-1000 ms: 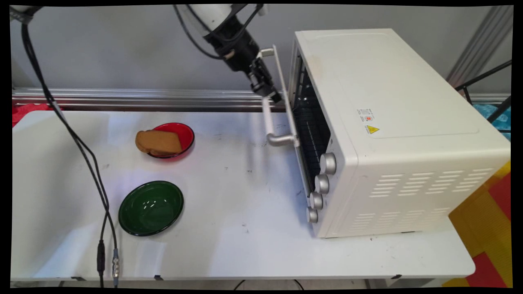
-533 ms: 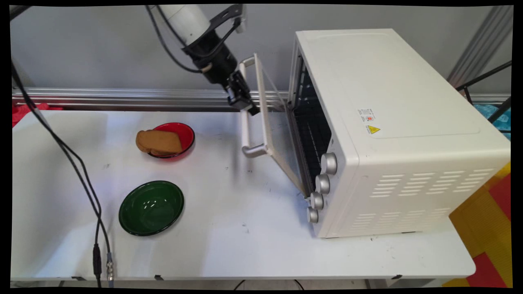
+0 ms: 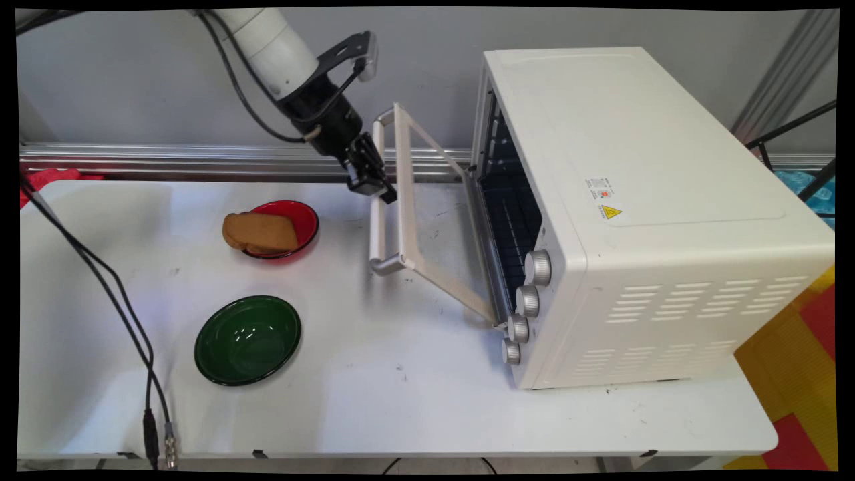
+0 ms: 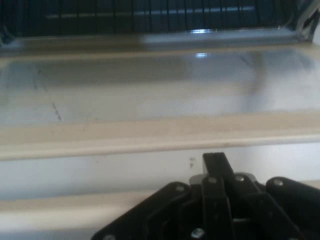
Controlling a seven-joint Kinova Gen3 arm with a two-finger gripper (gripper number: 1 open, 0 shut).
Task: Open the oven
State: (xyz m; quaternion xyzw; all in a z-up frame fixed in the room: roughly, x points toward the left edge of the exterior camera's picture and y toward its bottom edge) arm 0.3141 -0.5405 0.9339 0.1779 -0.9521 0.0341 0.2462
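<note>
Two bowls sit on the left part of the white table (image 3: pixel 401 394): a red bowl (image 3: pixel 304 220) with a slice of brown bread (image 3: pixel 260 232) lying half over its rim, and nearer the camera an empty green bowl (image 3: pixel 247 341), well apart from it. On the right stands a cream oven (image 3: pixel 634 167) with four silver knobs (image 3: pixel 536 267) down its front corner. The oven door (image 3: pixel 446 287) is hinged at the bottom and hangs partly open, tilted out toward the bowls, so the dark wire rack (image 3: pixel 511 214) inside shows. The black gripper (image 3: pixel 382 192) comes in from the upper left and sits against the upper part of the door's handle (image 3: pixel 377 224). In the hand view the gripper's fingers (image 4: pixel 215 167) appear pressed together with nothing between them, the handle a pale bar running across behind them, and the door's glass lies just beyond. Black cables (image 3: pixel 100 280) hang down over the table's left side
</note>
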